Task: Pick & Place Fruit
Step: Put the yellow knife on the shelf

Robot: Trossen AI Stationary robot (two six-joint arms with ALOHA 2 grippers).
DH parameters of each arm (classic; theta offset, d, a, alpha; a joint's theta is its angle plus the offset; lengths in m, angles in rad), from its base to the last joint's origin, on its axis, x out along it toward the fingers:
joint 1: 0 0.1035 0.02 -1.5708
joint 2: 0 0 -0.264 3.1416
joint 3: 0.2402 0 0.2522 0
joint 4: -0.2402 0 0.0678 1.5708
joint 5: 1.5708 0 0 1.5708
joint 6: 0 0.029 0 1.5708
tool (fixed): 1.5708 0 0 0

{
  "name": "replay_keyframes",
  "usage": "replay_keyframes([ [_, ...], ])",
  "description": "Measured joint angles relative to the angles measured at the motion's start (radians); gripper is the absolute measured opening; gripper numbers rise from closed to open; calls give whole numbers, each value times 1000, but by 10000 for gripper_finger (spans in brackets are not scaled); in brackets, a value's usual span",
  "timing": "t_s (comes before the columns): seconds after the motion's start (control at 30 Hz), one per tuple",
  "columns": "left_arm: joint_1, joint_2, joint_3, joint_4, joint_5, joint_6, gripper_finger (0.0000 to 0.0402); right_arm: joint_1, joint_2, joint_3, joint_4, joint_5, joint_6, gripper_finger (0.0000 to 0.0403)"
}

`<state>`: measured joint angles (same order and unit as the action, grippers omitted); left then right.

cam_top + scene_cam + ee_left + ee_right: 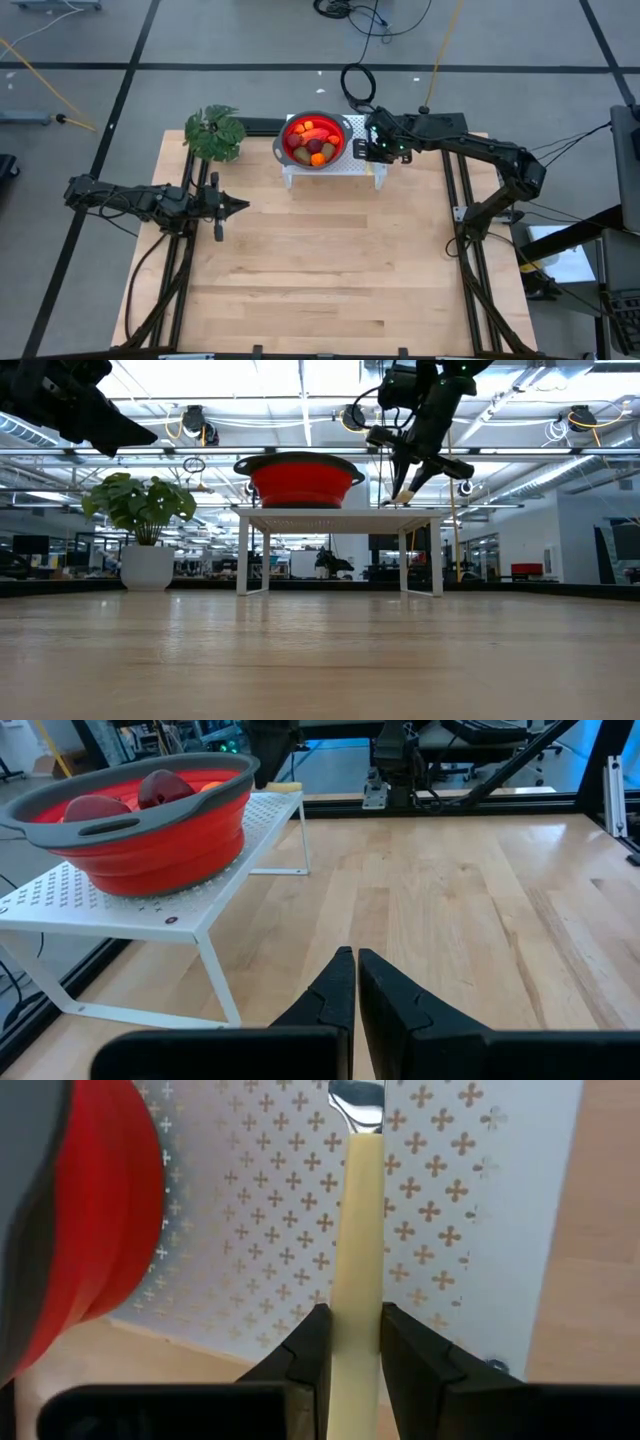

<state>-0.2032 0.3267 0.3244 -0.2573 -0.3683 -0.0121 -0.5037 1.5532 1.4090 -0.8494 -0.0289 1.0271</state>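
A: Several fruit (314, 143) sit piled in the red bowl (300, 128), orange, dark red and brownish pieces together. The bowl rests on the white perforated rack (355, 165) at the far edge of the desk (320, 270). None lie on the desk itself.

B: Noted. Right gripper (347, 1342)?

A: Over the rack, just beside the bowl's rim. Jaws clenched on a slim cream handle, with a silver bit showing at its far end. That is the knife (357, 1250), not fruit. It is held above the rack surface, beside the bowl.

B: And the left gripper (356, 982)?

A: Hanging over the left side of the desk, well apart from the rack. Jaws pressed together, nothing between them. Waiting, by the look of it.

B: So the step in hand?

A: My reading: the knife is being handled next to the bowl, fruit untouched. To do it well, keep the handle square between the jaws so it does not pivot, and move clear of the bowl rim. A nudge there could shift the bowl on that smooth rack.

B: Risk with the fruit after?

A: Small, rounded, heaped. Likely to roll under a pinch. Come straight down on one top piece.
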Motion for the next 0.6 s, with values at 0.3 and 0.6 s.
replay_keyframes([
  [0.3,0,0,0,0,0,0,19,3,21,-1,3,0,0,59],
  [0.6,0,0,0,0,0,0,19,8,48,0,8,-2,-11,59],
])
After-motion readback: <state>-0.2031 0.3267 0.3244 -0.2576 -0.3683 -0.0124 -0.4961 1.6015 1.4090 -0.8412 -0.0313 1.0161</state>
